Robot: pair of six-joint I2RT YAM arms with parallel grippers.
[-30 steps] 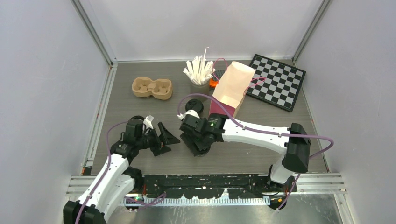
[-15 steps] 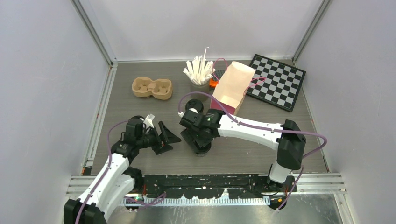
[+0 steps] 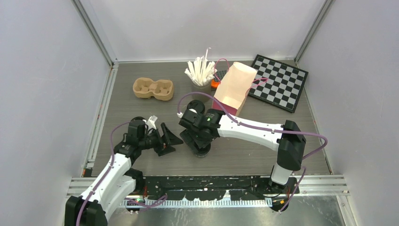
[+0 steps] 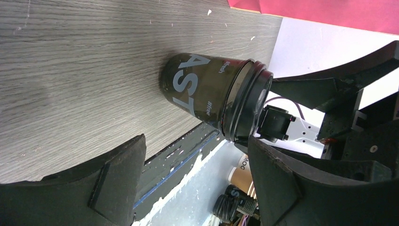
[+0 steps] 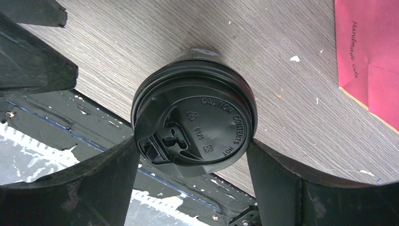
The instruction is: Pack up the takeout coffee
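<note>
L pincer [image 3: 170, 143] open, low; R pincer [image 3: 201, 147] pointing down, jaws spread wide.

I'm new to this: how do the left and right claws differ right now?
The right gripper points down from above, while the left gripper is aimed sideways, slanting down toward the table. The right gripper has a lidded coffee cup between its fingers; the left gripper has nothing between its own, that cup standing ahead of it. Both are black, two-fingered and open.
</note>
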